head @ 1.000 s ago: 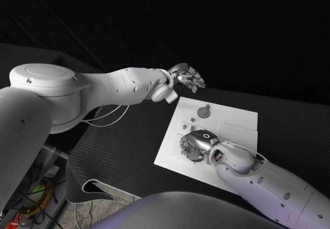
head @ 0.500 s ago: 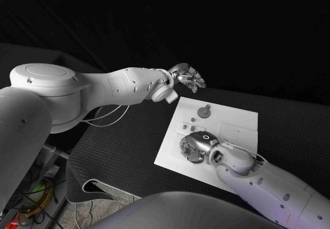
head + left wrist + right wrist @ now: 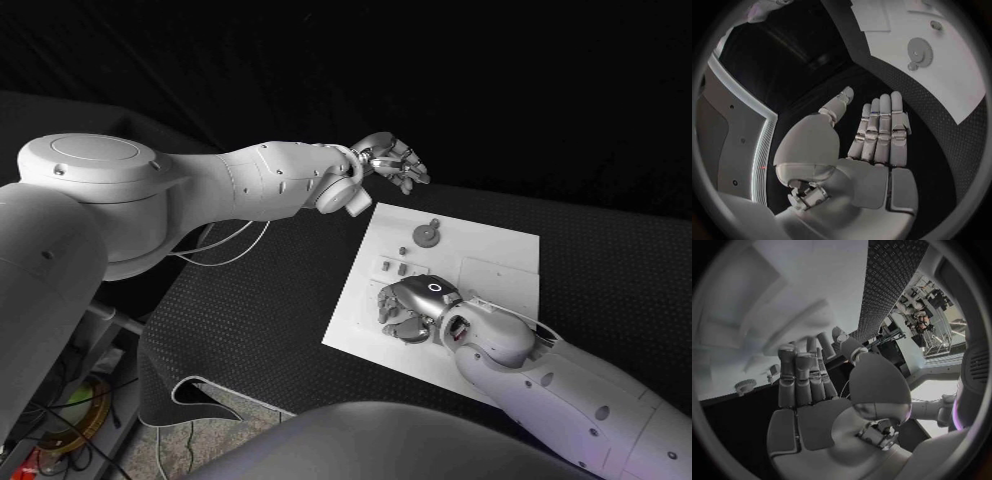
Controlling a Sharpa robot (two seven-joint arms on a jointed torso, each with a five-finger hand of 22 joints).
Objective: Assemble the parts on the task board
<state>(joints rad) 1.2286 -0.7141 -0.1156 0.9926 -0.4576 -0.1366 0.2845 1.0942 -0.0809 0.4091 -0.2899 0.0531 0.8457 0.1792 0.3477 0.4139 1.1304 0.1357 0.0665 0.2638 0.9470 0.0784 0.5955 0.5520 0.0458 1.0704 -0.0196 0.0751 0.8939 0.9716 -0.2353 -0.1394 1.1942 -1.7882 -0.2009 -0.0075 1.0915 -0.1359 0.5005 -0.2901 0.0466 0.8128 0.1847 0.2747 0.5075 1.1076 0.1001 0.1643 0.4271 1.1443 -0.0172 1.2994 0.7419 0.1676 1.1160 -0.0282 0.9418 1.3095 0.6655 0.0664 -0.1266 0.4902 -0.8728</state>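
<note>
The white task board lies in the middle of the black table. A grey gear sits on its far part, also seen in the left wrist view as the gear on the board. Small grey parts lie near the board's left edge. My right hand hangs low over the board's near-left area, fingers pointing down at the board, palm empty. My left hand is raised beyond the board's far-left corner, its fingers partly curled and holding nothing.
A flat rectangular plate lies on the board's right half. The black table stretches left of the board to its edge, where loose cables hang beside my left arm.
My right hand has opened slightly over the board's near part. The left hand has not moved.
</note>
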